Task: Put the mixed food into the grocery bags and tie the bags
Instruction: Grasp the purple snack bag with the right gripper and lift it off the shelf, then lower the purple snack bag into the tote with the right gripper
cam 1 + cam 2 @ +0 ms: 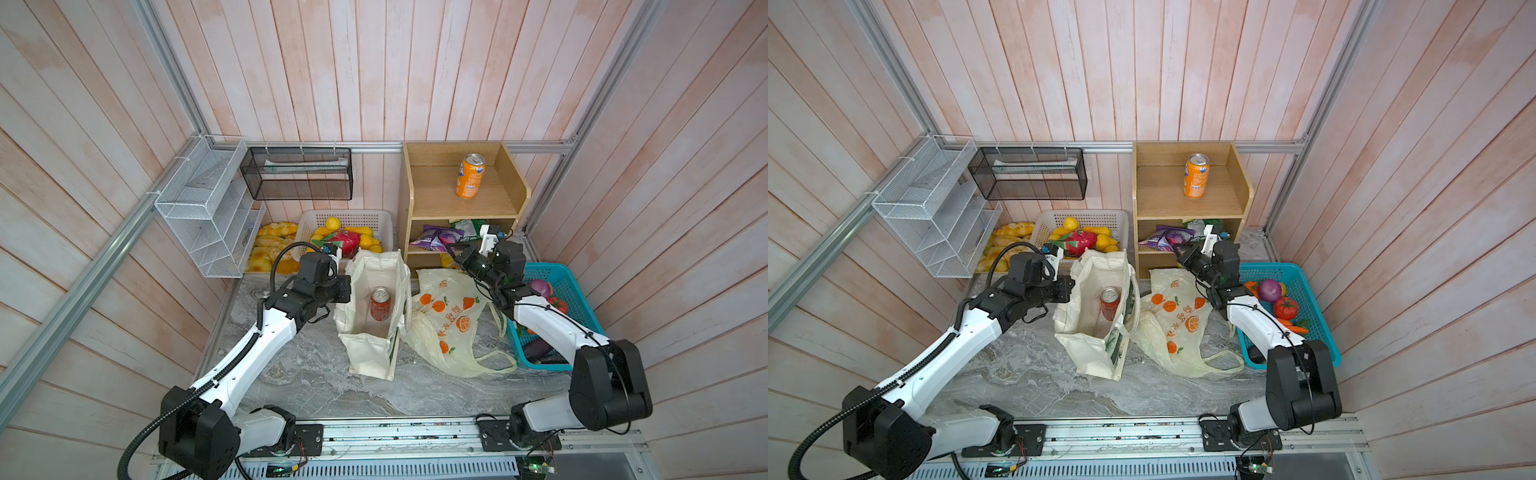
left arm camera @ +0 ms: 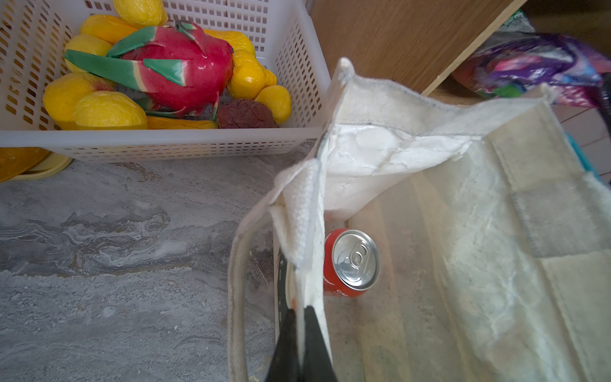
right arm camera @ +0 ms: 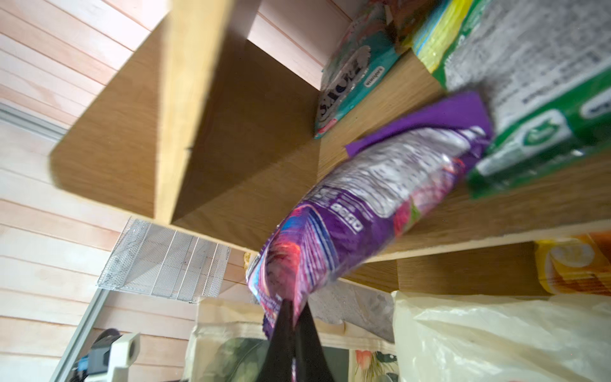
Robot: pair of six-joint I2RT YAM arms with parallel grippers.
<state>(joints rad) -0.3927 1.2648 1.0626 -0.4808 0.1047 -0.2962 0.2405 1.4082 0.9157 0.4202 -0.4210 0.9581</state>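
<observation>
Where the canvas tote stands open, its left rim is clamped tight in the left gripper, and the red soda can is seen upright inside. The plastic bag is laid just beside it. Farther back, the purple snack packet is pinched by the right gripper at the wooden shelf.

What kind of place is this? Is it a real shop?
Probably a pretend grocery corner for robot practice: toy fruit in a basket, snacks on a wooden shelf, and two robot arms on a marble-look table.
</observation>
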